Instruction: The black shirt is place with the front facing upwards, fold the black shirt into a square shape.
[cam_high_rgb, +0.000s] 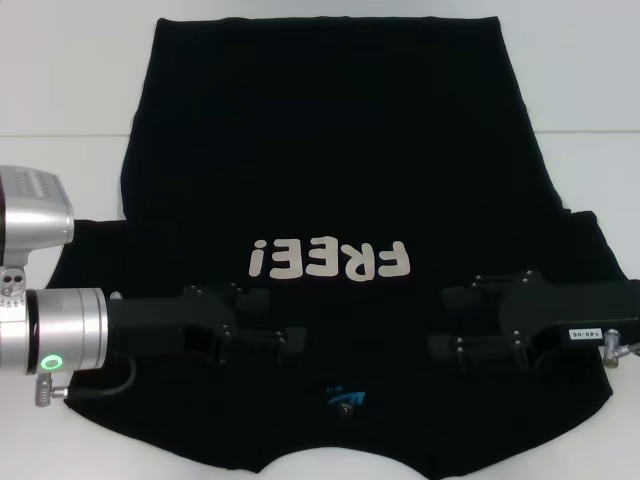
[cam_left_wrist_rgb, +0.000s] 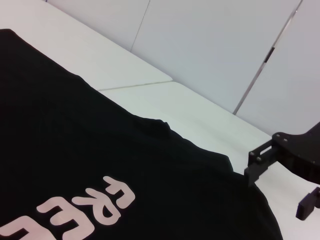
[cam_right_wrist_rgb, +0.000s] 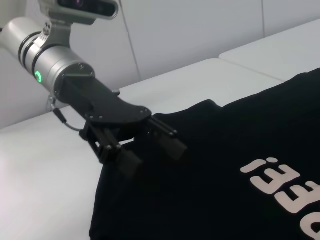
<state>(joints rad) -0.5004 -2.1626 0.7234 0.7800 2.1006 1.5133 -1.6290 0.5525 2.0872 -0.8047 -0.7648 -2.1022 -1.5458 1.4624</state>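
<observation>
Black shirt (cam_high_rgb: 330, 150) lies flat, lettering up; left gripper (cam_high_rgb: 292, 340) and right gripper (cam_high_rgb: 440, 325) flank its lettering, both spread apart

— What carries everything?
— A white table (cam_high_rgb: 60, 80), with a seam (cam_left_wrist_rgb: 135, 86) running between its sections.
— And behind?
— Pale grey wall panels (cam_left_wrist_rgb: 210, 45), split by thin dark joints.

black shirt (cam_high_rgb: 330, 150) front: "FREE!" | right pincer (cam_high_rgb: 470, 320) arm tag: unreadable digits
</observation>
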